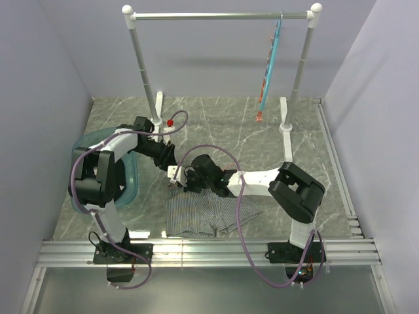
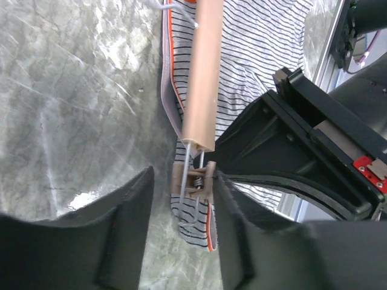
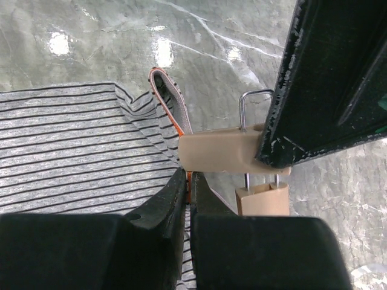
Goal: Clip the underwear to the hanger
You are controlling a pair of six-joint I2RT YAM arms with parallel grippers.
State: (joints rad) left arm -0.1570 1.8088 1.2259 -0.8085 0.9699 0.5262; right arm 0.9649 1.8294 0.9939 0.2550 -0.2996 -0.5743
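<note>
Wooden hanger [image 2: 199,72] sits over the underwear [image 3: 72,139]; my right hand [image 3: 188,179] pinches its waistband [image 3: 166,96], my left hand [image 2: 184,176] is open around the clip [image 2: 195,181].

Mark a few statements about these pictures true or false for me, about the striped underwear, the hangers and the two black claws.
1. The grey-and-white striped underwear lies on the grey marbled table. True.
2. The light-brown wooden bar hanger hangs from the white-and-silver rail. False: it is down over the underwear; only the slim teal-blue hanger hangs on the rail.
3. The right gripper is shut on the underwear's orange-edged waistband. True.
4. The left gripper is shut tight. False: its fingers stand apart, with the wooden hanger's clip between them.
</note>
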